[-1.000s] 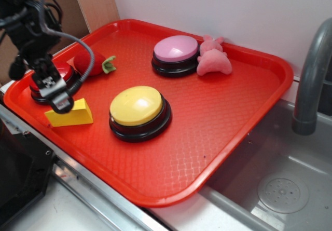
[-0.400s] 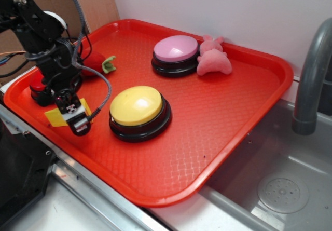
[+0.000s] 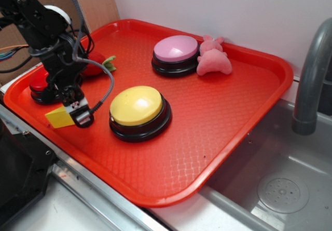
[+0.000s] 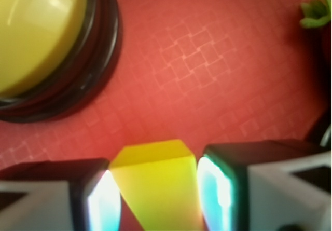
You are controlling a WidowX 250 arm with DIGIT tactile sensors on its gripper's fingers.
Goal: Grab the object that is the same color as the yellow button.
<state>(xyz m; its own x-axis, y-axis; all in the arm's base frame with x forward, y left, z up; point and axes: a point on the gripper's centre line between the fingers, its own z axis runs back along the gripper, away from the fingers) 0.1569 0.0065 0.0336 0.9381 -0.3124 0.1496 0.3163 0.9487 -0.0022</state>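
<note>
Reaching down at the near left corner of the red tray [image 3: 233, 111], the end effector [image 3: 79, 114] stands over the yellow wedge [image 3: 59, 118], which lies flat on the tray close to its near left rim. In the wrist view the wedge [image 4: 158, 187] sits between the two fingers [image 4: 101, 200]; the right finger is just beside its side face, perhaps touching, and the left finger touches its upper edge, with a thin strip of red tray showing lower down. So the jaws are narrow around the wedge, but I cannot tell if they already press it firmly. The yellow button [image 3: 139, 111], with glossy dome and black base, stands just to the right of the wedge and the end effector, near the middle of the tray; in the wrist view its dome [image 4: 39, 31] fills the upper left corner. A red button [image 3: 41, 85] is at the left edge of the tray, partly hidden behind the arm, and a red strawberry toy [image 3: 96, 65] with green leaves lies just behind it. A pink button [image 3: 175, 54] stands at the far side, and a pink plush toy [image 3: 212, 57] is touching it on the right. A grey faucet [image 3: 311, 70] and a metal sink [image 3: 280, 184] are at the right of the tray.
</note>
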